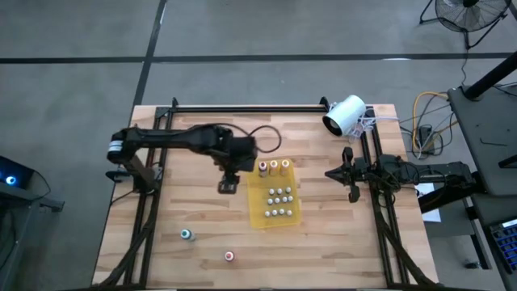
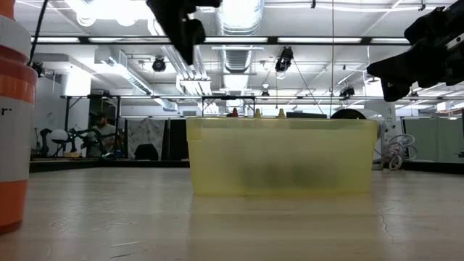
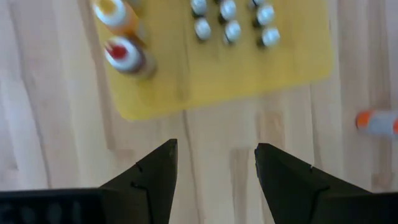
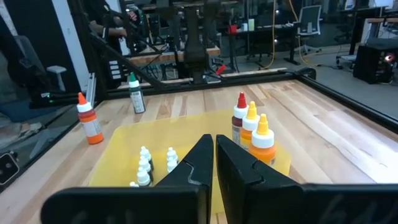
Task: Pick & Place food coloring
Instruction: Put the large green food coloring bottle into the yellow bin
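Note:
The food coloring bottles stand in a yellow tray [image 1: 275,212]. Three taller ones [image 1: 274,166] with maroon and orange tops line its far end, and several small whitish ones [image 1: 279,199] stand in rows. A teal-topped bottle [image 1: 187,234] and an orange-topped bottle [image 1: 229,256] stand apart on the bare wood near the front edge. My left gripper [image 3: 216,146] hangs open and empty above the table, just left of the tray [image 1: 228,186]. My right gripper [image 4: 214,158] is parked shut at the table's right side [image 1: 331,172], pointing level toward the tray.
A big white cylinder-shaped device [image 1: 345,115] lies at the far right corner, with cables beside it. A dark frame rail [image 1: 242,107] runs along the far edge. Bare wood lies left of and in front of the tray.

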Action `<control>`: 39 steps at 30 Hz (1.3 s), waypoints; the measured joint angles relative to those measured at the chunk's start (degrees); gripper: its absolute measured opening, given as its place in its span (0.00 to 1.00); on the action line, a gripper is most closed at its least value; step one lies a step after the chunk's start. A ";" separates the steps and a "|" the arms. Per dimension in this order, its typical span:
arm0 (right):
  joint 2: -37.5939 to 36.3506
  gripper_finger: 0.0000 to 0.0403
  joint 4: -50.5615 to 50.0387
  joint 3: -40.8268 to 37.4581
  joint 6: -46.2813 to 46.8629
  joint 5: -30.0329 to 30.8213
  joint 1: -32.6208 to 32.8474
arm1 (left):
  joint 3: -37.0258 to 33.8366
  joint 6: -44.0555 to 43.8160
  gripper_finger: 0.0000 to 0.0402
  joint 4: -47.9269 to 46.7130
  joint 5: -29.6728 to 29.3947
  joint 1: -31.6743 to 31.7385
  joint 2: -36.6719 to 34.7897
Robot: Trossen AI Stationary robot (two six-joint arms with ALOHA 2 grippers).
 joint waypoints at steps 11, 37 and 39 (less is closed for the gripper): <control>0.13 0.03 -0.06 -0.01 0.05 -0.08 0.00 | -19.28 -0.52 0.46 0.15 -0.02 -8.92 -15.23; 0.17 0.03 -0.06 0.00 0.14 -0.08 0.00 | -27.10 -3.50 0.46 -0.58 0.31 -33.31 -23.57; 0.17 0.03 -0.06 0.00 -0.01 -0.08 0.00 | -27.10 -3.34 0.46 -0.56 0.39 -34.50 -23.27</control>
